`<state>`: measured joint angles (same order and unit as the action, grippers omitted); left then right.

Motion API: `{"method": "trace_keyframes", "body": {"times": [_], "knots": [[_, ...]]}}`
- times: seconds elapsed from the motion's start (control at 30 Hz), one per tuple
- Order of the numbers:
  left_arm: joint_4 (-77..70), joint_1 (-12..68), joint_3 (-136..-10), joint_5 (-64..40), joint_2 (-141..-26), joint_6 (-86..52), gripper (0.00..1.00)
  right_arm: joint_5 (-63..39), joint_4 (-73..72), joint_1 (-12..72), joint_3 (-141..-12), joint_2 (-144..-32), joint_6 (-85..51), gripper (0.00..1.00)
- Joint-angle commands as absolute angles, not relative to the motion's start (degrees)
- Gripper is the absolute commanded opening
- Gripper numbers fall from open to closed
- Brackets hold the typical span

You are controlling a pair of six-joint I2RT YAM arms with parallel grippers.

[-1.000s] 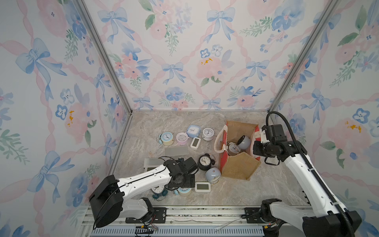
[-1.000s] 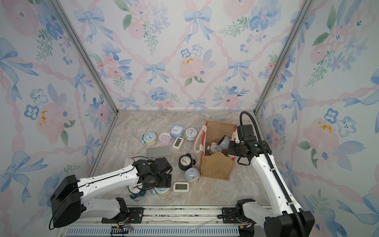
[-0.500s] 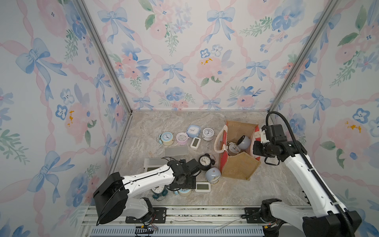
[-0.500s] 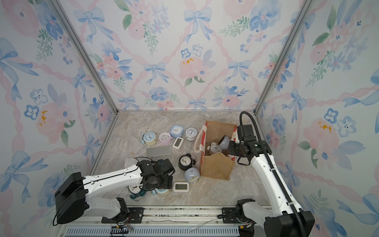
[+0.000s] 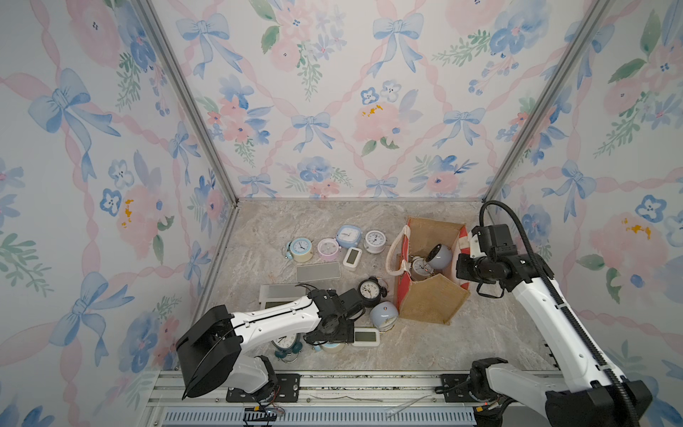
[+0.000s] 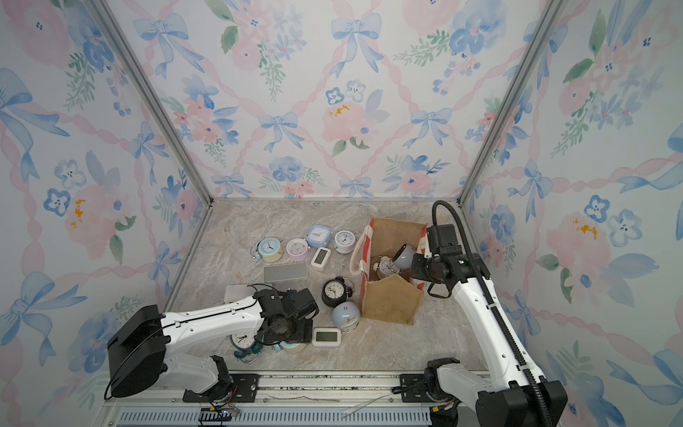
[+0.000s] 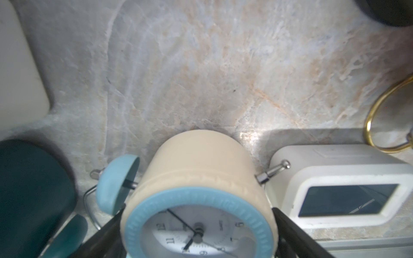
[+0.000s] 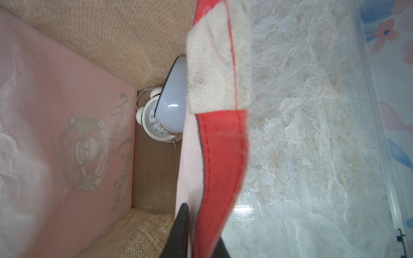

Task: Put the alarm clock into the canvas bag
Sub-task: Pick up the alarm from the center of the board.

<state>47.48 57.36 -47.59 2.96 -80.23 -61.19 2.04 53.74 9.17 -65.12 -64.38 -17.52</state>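
Note:
A cream alarm clock [image 7: 196,178] with a blue face ring and blue bells lies on the marble near the front, half hidden under my left gripper [image 5: 330,338] in a top view. The black fingers [image 7: 288,230] stand wide on either side of its body, so my left gripper [image 7: 196,223] is open around it. The canvas bag [image 5: 430,303] [image 6: 391,299] stands open at the right. My right gripper [image 8: 201,241] is shut on its red side panel [image 8: 221,156]. Inside lie a white twin-bell clock [image 8: 154,125] and a grey-blue round clock [image 8: 174,96].
Close to my left gripper lie a black twin-bell clock [image 5: 369,290], a pale blue dome clock [image 5: 384,314], a white digital clock [image 5: 366,337] and a teal clock [image 5: 286,342]. Several more clocks [image 5: 327,247] and a grey slab [image 5: 318,272] sit further back.
My left gripper has moved toward the front edge and down over the cream clock, its open fingers now on either side of the clock. The right arm and the bag have not moved.

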Motion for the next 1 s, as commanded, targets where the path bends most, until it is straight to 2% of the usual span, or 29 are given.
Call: {"method": "trace_keyframes", "body": {"times": [0.0, 0.63, 0.97], "knots": [[48.09, 57.66, -47.81, 3.81, -81.1, -61.26, 0.95, 2.51, 53.95, 10.02, -64.61, -63.31, -16.95, 0.13], [48.34, 57.33, -50.25, 5.82, -79.29, -58.66, 0.8, 2.93, 54.12, 10.02, -64.69, -63.21, -16.93, 0.13], [48.56, 51.85, -53.82, 6.34, -73.37, -53.19, 0.73, 3.16, 54.48, 10.02, -64.93, -63.11, -16.89, 0.13]]}}
